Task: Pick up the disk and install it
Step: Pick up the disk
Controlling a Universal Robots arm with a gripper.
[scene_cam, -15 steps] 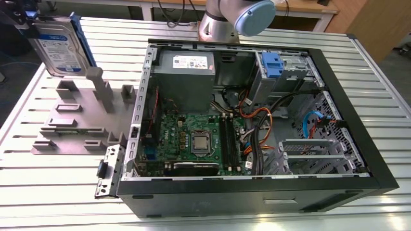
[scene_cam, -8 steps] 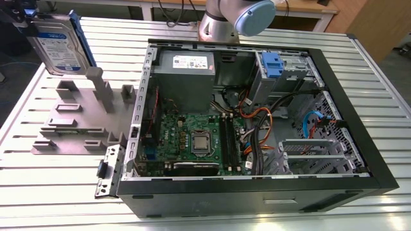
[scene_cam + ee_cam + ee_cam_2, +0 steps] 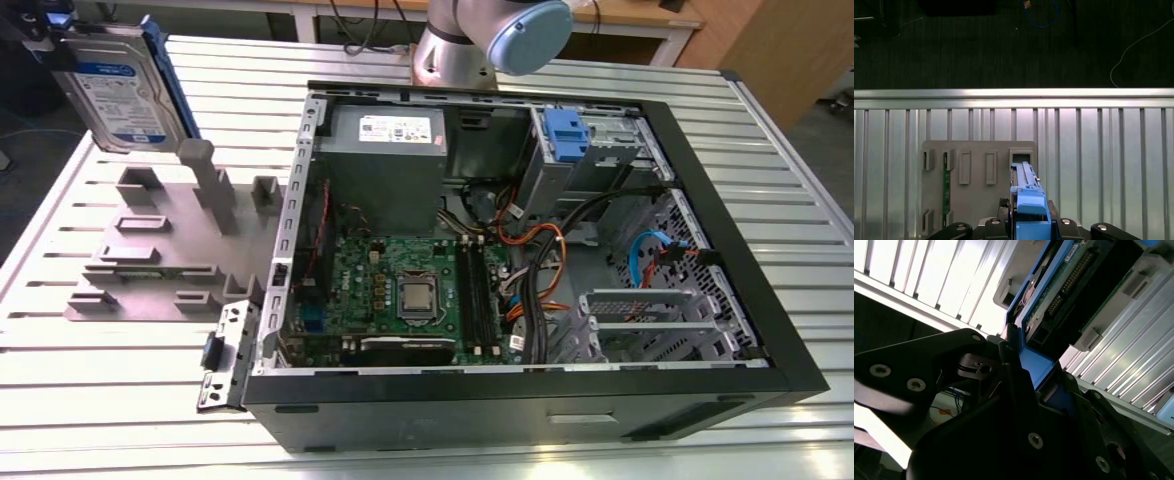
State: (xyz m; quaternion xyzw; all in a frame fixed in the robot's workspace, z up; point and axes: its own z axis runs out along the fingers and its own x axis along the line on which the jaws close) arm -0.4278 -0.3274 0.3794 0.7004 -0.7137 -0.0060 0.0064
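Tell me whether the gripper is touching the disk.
Touching. In the second wrist view the gripper clamps the disk by its blue carrier frame, with no gap showing.

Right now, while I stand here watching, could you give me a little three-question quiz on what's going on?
1. What does the gripper hold? A the disk; B a screwdriver; C nothing.
2. True or false: the disk is outside the computer case.
3. What colour is the frame round the disk's edges?
Key: 1 A; 2 true; 3 blue.
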